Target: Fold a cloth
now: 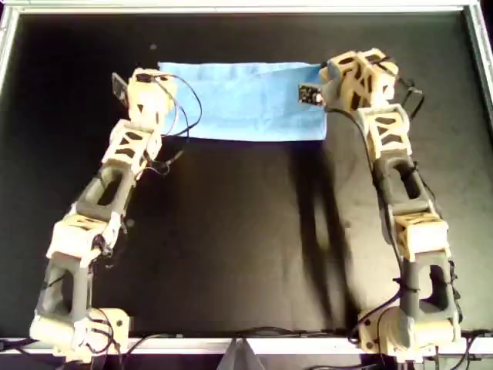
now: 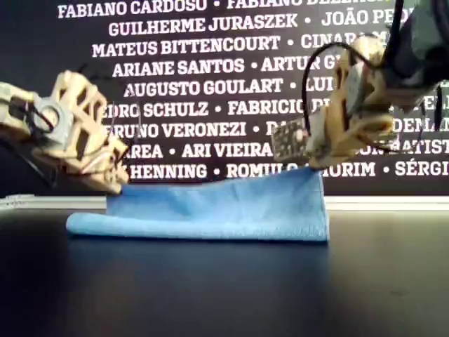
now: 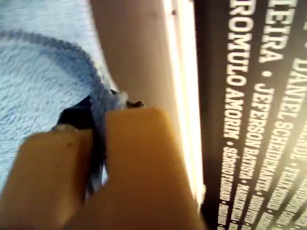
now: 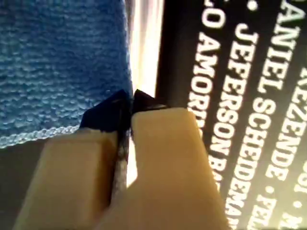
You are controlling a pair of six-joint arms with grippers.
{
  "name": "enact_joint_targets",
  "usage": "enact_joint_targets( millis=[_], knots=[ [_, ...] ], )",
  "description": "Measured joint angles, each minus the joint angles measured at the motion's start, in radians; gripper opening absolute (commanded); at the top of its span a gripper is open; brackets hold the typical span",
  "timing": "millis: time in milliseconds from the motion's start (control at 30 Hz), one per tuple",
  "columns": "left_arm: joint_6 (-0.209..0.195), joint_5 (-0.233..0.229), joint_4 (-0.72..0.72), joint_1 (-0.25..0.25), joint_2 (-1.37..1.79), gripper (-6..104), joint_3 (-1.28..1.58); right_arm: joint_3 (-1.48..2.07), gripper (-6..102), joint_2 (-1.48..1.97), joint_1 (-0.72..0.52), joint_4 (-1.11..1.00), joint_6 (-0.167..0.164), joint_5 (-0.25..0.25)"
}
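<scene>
The sky-blue cloth [image 1: 246, 104] lies as a wide folded band near the table's far edge. My first gripper [image 1: 156, 76] is at its end on the overhead view's left. In the first wrist view the gripper [image 3: 98, 120] is shut on the cloth's [image 3: 33, 96] stitched hem. My second gripper [image 1: 322, 75] is at the corner on the overhead view's right. In the second wrist view it [image 4: 129, 103] is shut on the cloth's [image 4: 57, 57] edge. In the exterior view the cloth [image 2: 224, 207] rises to the second gripper [image 2: 316, 168]. The first gripper [image 2: 119, 184] is lower.
The black table [image 1: 231, 231] has a metal rim [image 1: 231, 9] just behind the cloth. A dark banner with white names [image 2: 210, 70] stands behind the far edge. Both arms reach from the near edge along the table's two sides.
</scene>
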Motion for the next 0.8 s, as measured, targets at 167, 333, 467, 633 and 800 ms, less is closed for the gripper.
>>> enact_joint_targets(
  millis=[167, 333, 467, 633, 800],
  knots=[
    [0.0, 0.0, 0.0, 0.0, -0.043, 2, -0.058, -0.011, 6, -0.04, -0.005, 0.0, 0.0, 0.0],
    [0.0, -0.002, 0.0, 0.0, -0.063, 25, -0.123, -0.011, 28, -0.077, -0.012, 0.0, 0.0, 0.0],
    [0.0, -0.009, 0.0, 0.0, -0.098, 43, -0.138, -0.014, 49, -0.075, -0.012, 0.0, 0.0, 0.0],
    [0.0, -0.003, 0.0, 0.0, -0.15, 54, -0.138, -0.015, 64, -0.075, -0.012, 0.0, 0.0, 0.0],
    [0.0, -0.009, 0.0, 0.0, -0.167, 56, -0.138, -0.017, 67, -0.075, -0.012, 0.0, 0.0, 0.0]
  ],
)
